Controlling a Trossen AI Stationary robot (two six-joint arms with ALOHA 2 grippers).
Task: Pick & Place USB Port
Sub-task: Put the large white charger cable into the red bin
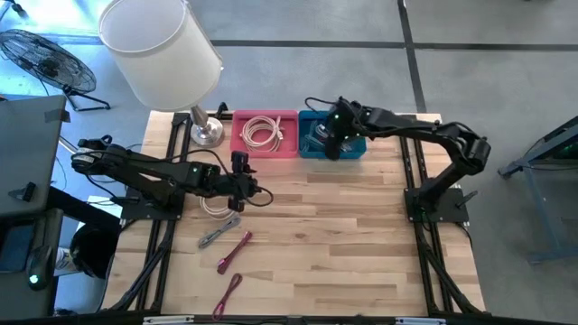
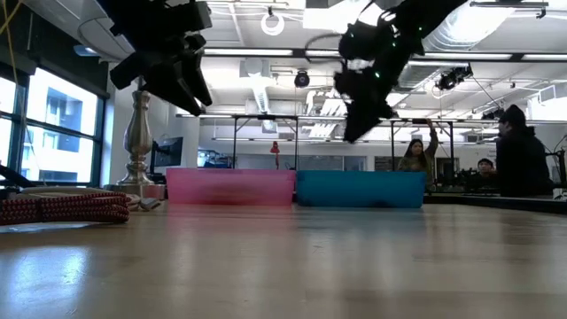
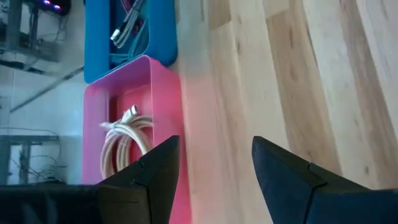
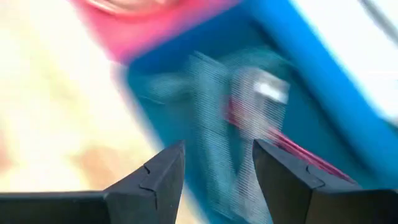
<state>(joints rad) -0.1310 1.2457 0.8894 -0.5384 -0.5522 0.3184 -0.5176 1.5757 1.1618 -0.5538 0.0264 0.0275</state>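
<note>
Right arm is reaching out over the blue bin (image 1: 356, 149), its gripper (image 4: 217, 163) hanging there with fingers apart, nothing held. Left gripper (image 3: 214, 163) is hovering over the table (image 1: 361, 235), fingers spread too.

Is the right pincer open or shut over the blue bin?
Open: the right pincer shows a clear gap between empty fingers above the blue bin.
</note>
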